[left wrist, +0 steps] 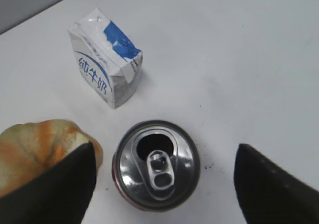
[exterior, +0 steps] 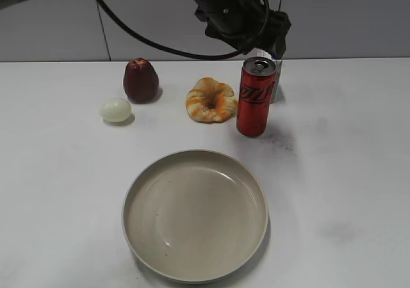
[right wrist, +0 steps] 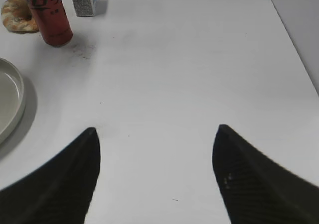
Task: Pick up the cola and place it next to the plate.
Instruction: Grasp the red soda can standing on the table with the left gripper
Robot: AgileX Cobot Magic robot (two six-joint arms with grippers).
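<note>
The cola [exterior: 255,99] is a tall red can with a silver pull-tab top, standing upright behind the plate [exterior: 192,217], a wide beige dish at the front centre. My left gripper [left wrist: 164,145] is open and hovers right above the cola [left wrist: 157,167], one finger on each side and neither touching it. In the exterior view the left gripper [exterior: 259,38] hangs just over the can's top. My right gripper [right wrist: 157,129] is open and empty over bare table, far to the right of the cola [right wrist: 47,12] and the plate's rim [right wrist: 10,99].
A white-and-blue milk carton [left wrist: 107,59] stands just behind the can. A glazed bread ring [exterior: 210,100] lies close to its left, near my left finger. A dark red fruit [exterior: 141,80] and a pale egg [exterior: 116,110] sit further left.
</note>
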